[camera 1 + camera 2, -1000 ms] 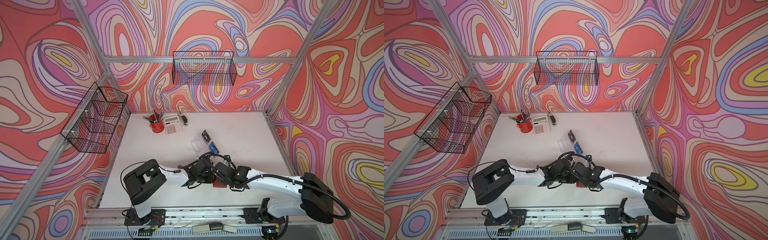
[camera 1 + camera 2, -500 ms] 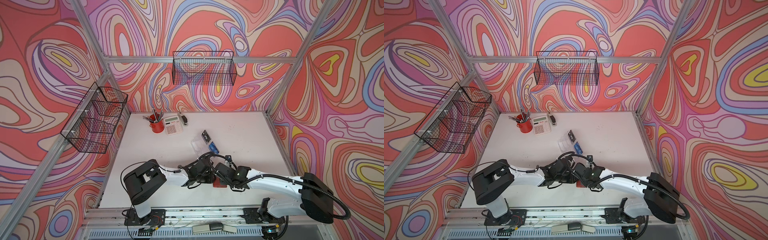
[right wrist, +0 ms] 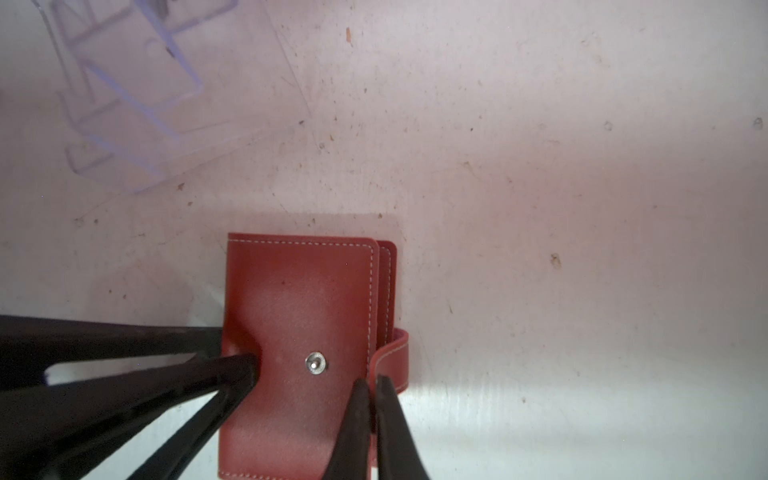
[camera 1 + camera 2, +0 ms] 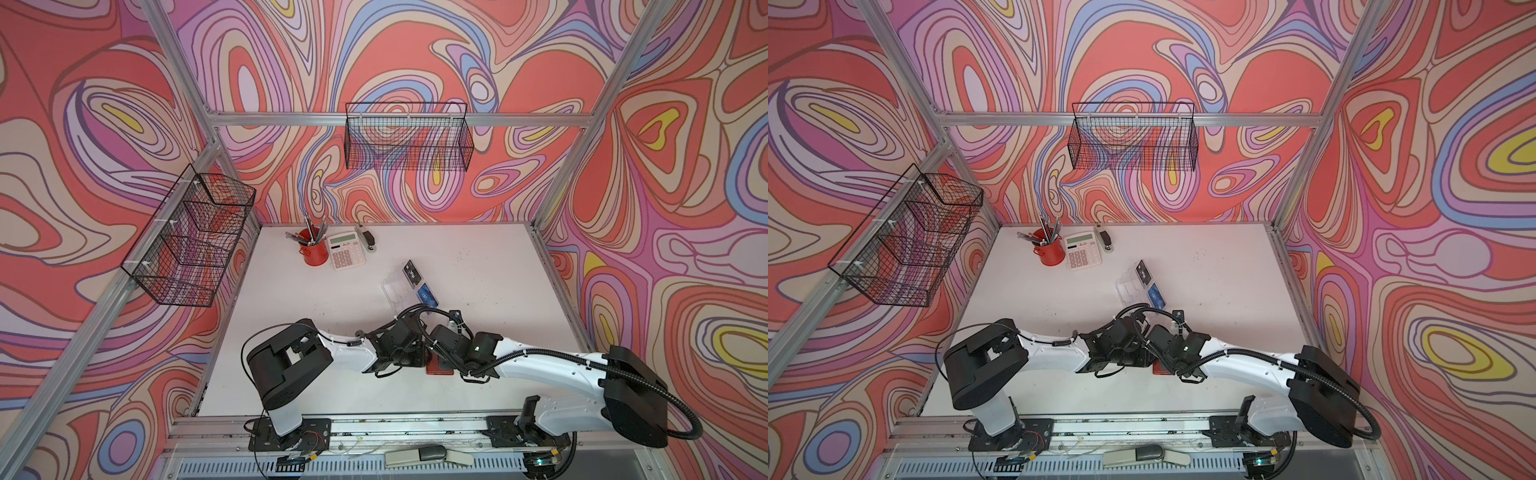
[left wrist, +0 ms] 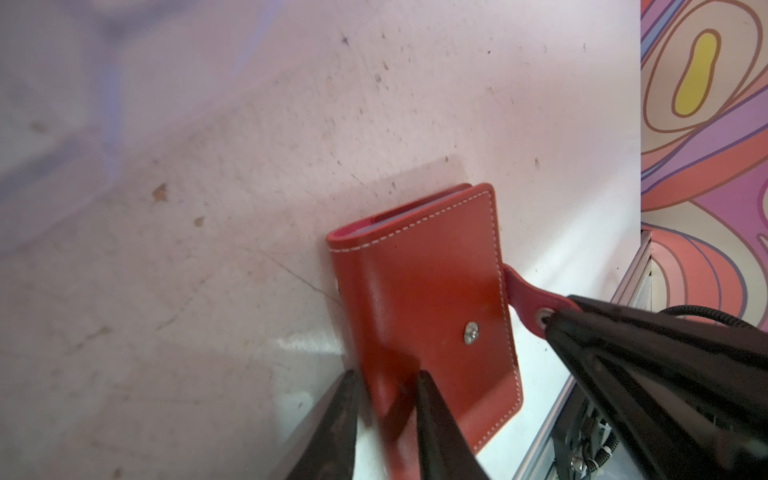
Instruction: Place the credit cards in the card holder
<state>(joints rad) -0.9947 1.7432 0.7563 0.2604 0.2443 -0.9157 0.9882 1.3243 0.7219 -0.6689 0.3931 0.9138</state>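
On the near surface (image 3: 540, 166), right end effector (image 3: 372, 381) has just pinched shut on the strap (image 3: 395, 353) of the card holder (image 3: 299, 299), left end effector (image 5: 386, 376) gripping its spine: opening can start.

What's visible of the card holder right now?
The holder is a red, leather-like booklet with white edge stitching, lying flat and shut on the white table, toward its front edge. A metal stud sits bare on the cover; the strap is unsnapped and curls out from underneath. The left claw straddles the spine edge, one finger denting the cover. The right claw pinches the strap's end.
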